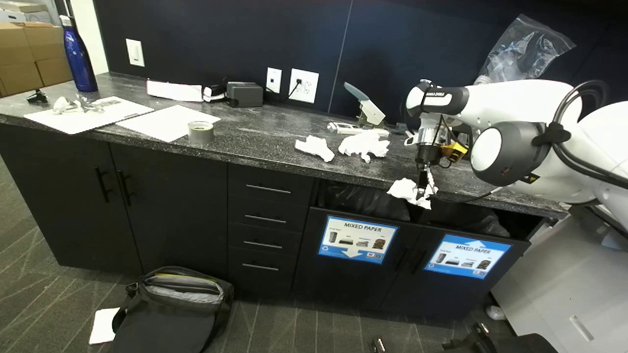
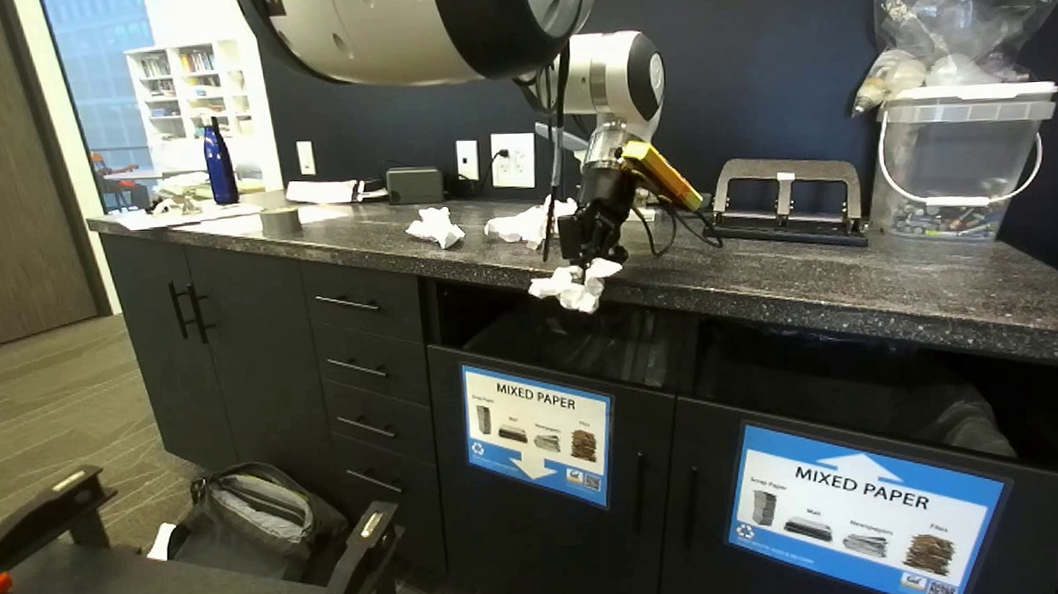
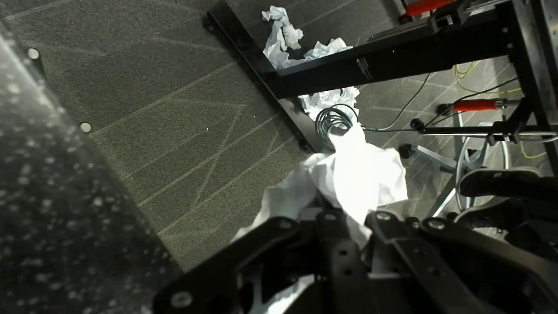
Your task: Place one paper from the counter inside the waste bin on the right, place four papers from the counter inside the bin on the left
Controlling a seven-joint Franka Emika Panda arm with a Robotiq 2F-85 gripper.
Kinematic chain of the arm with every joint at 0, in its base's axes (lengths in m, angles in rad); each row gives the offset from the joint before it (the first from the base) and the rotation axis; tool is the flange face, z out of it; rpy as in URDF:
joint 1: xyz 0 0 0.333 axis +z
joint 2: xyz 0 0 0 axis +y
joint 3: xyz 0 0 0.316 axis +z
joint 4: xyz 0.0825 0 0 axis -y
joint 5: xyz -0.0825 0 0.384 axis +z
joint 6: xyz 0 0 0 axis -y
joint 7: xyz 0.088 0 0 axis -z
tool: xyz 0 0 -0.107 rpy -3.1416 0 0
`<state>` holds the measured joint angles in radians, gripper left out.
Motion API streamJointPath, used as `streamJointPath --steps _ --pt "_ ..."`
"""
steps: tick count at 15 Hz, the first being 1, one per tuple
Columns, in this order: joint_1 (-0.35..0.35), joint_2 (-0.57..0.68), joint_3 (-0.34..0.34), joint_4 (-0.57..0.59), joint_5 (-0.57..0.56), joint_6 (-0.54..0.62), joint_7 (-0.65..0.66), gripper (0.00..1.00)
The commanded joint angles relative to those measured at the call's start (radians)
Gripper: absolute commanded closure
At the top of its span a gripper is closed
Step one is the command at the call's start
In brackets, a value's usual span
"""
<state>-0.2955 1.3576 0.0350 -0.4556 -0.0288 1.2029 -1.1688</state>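
Presently: gripper (image 1: 421, 187), jaws clenched on one crumpled paper (image 2: 571, 288), just beyond the near edge of the counter (image 1: 265, 135), near the left bin (image 1: 363, 200). Hazard: carpet (image 3: 209, 144) behind it in wrist view; premature release could drop it outside.

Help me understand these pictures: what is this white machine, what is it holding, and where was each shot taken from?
The white machine is a robot arm, a jointed mechanical limb ending in jaws. Two pictures come from cameras standing outside it, in different places. The third comes from its wrist, looking past the jaws to the floor. On the dark counter are crumpled paper wads, flat white sheets, a roll of tape and a blue bottle, among other things. The jaws are shut on another paper wad, which seems to hang just past the counter's front edge.
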Motion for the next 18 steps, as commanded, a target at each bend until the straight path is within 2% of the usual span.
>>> streamJointPath --steps 1,3,6,8,11,15,18 --pt "0.008 0.009 -0.012 0.027 0.008 -0.011 0.035 0.93" --pt "0.008 0.009 -0.014 0.029 0.015 -0.007 0.096 0.91" --pt "0.001 0.006 -0.008 0.029 0.038 0.014 0.254 0.91" --pt "-0.006 -0.006 0.000 0.023 0.053 0.066 0.339 0.92" --pt "0.012 -0.022 -0.033 0.006 0.022 0.119 0.472 0.92" --pt "0.033 -0.036 -0.079 -0.010 -0.022 0.070 0.648 0.92" --pt "0.050 -0.046 -0.107 -0.025 -0.056 -0.021 0.751 0.92"
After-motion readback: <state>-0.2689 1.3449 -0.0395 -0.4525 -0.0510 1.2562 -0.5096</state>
